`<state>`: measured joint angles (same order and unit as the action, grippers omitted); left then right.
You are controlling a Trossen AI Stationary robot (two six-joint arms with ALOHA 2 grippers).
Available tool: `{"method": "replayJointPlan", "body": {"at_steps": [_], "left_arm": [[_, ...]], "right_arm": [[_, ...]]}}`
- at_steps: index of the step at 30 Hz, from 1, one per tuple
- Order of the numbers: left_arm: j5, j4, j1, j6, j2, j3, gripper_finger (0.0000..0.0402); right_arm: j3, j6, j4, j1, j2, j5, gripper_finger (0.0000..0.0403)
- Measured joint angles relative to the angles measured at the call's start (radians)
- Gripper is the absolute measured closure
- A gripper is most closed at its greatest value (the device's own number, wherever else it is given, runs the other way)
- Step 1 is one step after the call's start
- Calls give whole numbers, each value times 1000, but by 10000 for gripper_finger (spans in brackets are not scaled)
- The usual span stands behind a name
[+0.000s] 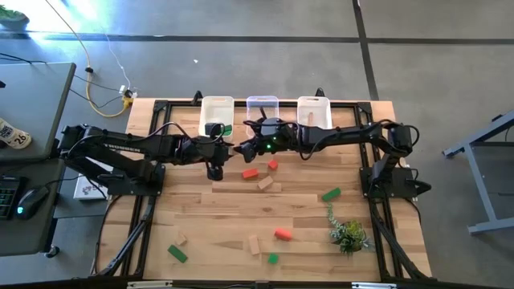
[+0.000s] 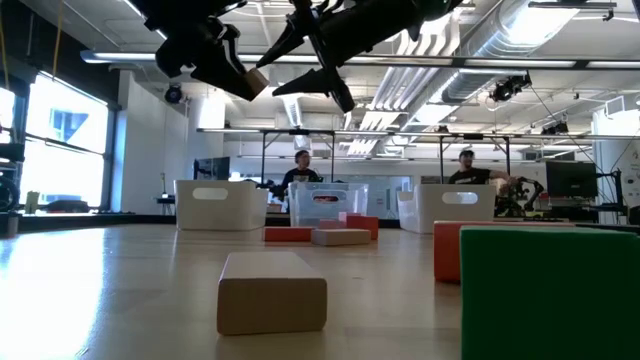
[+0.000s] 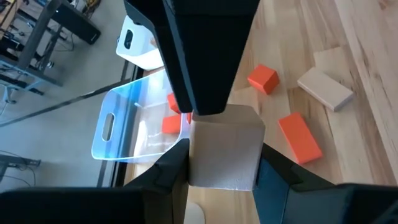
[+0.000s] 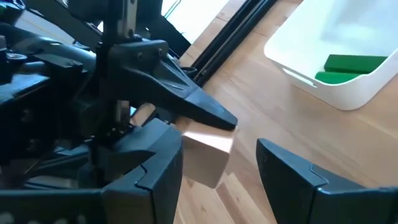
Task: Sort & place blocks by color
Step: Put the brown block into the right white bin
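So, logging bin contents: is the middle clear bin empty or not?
Not empty. The clear bin holds red blocks, visible through its wall in the left wrist view.

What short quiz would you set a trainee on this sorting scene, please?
1. True or false: the left tool is shut on a pale wooden block.
2. What colour are the blocks in the clear bin? A green, B red, C pale wood.
3. Fill in: the right tool reaches around that block with its jaws ____.
Key: 1 true; 2 B; 3 open.
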<state>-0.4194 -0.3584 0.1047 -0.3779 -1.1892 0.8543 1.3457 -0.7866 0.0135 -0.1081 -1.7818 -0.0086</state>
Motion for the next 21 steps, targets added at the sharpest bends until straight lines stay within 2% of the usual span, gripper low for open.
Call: {"method": "replayJointPlan", "body": {"at_steps": [16, 21], "left_arm": [[13, 8, 0, 0, 0, 0, 291], [19, 11, 0, 0, 0, -1, 291]], "right_arm": [[0, -36, 38, 32, -25, 37, 212], [0, -54, 123, 32, -70, 14, 212]]}}
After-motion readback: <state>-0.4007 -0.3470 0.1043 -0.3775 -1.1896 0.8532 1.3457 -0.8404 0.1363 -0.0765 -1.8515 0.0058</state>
